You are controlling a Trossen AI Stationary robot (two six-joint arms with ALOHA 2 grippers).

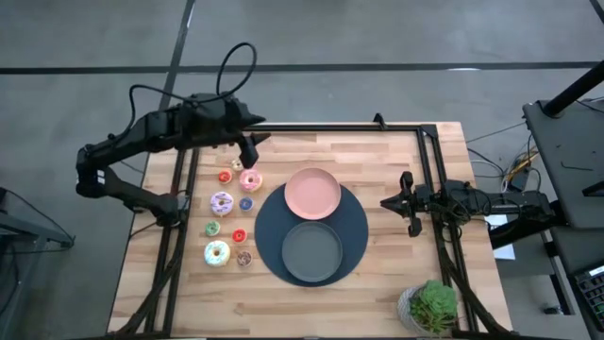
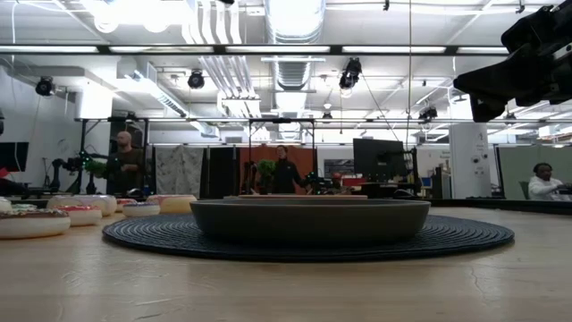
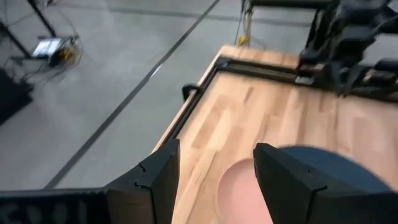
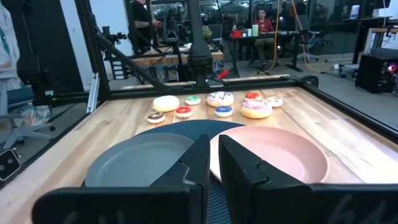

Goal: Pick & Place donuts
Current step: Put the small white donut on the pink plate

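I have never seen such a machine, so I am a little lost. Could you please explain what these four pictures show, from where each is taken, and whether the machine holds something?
It is a robot with two dark arms at a wooden table. One picture looks straight down, one looks level across the table, and one comes from each wrist. On a dark round mat lie a pink plate and a grey plate. Beside the mat lie small toy donuts. The left gripper hovers open above the donuts nearest the far edge. The right gripper waits shut at the other side. Neither holds anything.
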